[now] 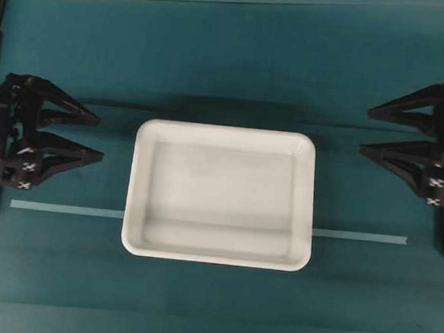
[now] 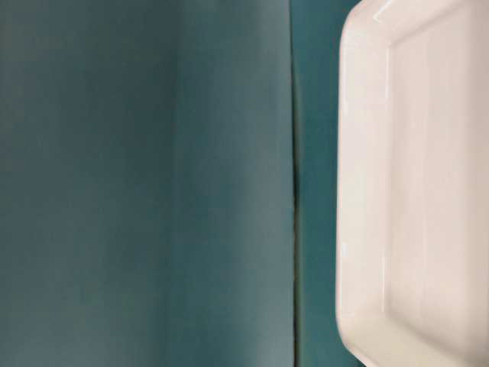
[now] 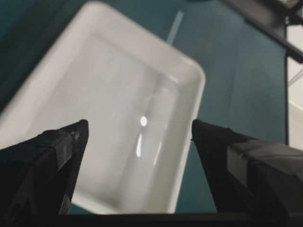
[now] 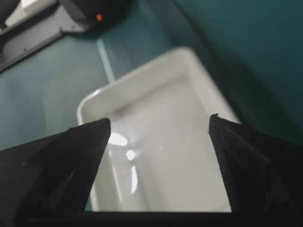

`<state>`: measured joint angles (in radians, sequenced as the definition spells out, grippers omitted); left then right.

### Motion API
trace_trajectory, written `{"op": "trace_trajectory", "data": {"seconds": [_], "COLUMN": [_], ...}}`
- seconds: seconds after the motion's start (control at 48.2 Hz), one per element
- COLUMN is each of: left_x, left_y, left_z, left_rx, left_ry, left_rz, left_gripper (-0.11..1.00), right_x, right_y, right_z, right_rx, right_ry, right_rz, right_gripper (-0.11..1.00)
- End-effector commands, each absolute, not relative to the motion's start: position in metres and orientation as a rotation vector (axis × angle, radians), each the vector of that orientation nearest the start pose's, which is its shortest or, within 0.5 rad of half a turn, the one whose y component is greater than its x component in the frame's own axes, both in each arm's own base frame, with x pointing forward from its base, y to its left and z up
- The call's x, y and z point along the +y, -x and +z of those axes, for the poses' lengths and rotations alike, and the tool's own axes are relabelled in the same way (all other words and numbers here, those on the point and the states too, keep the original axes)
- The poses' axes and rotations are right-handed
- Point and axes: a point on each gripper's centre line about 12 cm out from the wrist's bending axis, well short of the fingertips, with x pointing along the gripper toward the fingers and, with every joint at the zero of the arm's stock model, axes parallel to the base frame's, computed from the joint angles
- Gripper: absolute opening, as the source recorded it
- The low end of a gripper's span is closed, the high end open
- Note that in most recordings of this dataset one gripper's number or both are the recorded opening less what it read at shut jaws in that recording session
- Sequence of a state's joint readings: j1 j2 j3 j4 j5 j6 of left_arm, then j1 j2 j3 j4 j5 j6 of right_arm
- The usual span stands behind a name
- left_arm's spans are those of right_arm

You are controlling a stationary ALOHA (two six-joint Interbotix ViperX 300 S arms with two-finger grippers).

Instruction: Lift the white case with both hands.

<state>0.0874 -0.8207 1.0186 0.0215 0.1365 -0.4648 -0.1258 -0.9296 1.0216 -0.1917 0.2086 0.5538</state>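
You've got the case (image 1: pixel 220 194) sitting flat on the teal table (image 1: pixel 229 68), centre of the overhead frame: smooth white plastic, shallow rectangle, rounded corners, wide rolled rim, greyish flat floor with a glossy highlight in the left wrist view (image 3: pixel 118 118). A thin pale tape strip (image 1: pixel 66 209) runs left to right under it, showing on both sides; the middle stretch is hidden by the case. The table cover looks matte, with a seam or fold line across the upper part. Your left gripper (image 1: pixel 100 137) is at the left edge of the overhead frame, black wedge fingers spread wide and pointing at the case, well apart from it, nothing held. Your right gripper (image 1: pixel 364 131) mirrors it at the right edge, fingers also spread, empty, well apart from the case. Both arms are cut off by the frame edges. White square markers show on both grippers. The table-level view is blurred and turned sideways; only one case side and the corners at its two ends are in it, cut off at right. Both wrist views show soft, out-of-focus case between dark fingertips (image 4: pixel 102 125).
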Motion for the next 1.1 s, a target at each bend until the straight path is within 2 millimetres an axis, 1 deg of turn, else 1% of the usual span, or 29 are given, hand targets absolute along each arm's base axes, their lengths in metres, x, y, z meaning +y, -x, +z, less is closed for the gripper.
{"op": "trace_trajectory", "data": {"seconds": [0.0, 0.228, 0.415, 0.643, 0.892, 1.079], "left_x": [0.02, 0.019, 0.018, 0.017, 0.015, 0.015], "left_y": [-0.226, -0.214, -0.203, -0.192, -0.183, -0.182], "left_z": [0.293, 0.311, 0.328, 0.342, 0.353, 0.353], "left_rx": [0.259, 0.177, 0.092, 0.033, -0.013, -0.015], "left_ry": [0.412, 0.341, 0.32, 0.289, 0.268, 0.268], "left_rz": [0.144, 0.12, 0.104, 0.093, 0.084, 0.084], "left_gripper": [0.93, 0.93, 0.93, 0.93, 0.93, 0.93], "right_x": [-0.031, -0.028, -0.025, -0.023, -0.022, -0.02], "right_y": [-0.203, -0.193, -0.185, -0.178, -0.176, -0.177], "right_z": [0.302, 0.318, 0.334, 0.35, 0.355, 0.353], "right_rx": [0.23, 0.169, 0.098, 0.015, -0.015, -0.002], "right_ry": [-0.332, -0.251, -0.245, -0.233, -0.233, -0.235], "right_rz": [-0.206, -0.182, -0.162, -0.139, -0.13, -0.124], "right_gripper": [0.89, 0.89, 0.89, 0.89, 0.89, 0.89]}}
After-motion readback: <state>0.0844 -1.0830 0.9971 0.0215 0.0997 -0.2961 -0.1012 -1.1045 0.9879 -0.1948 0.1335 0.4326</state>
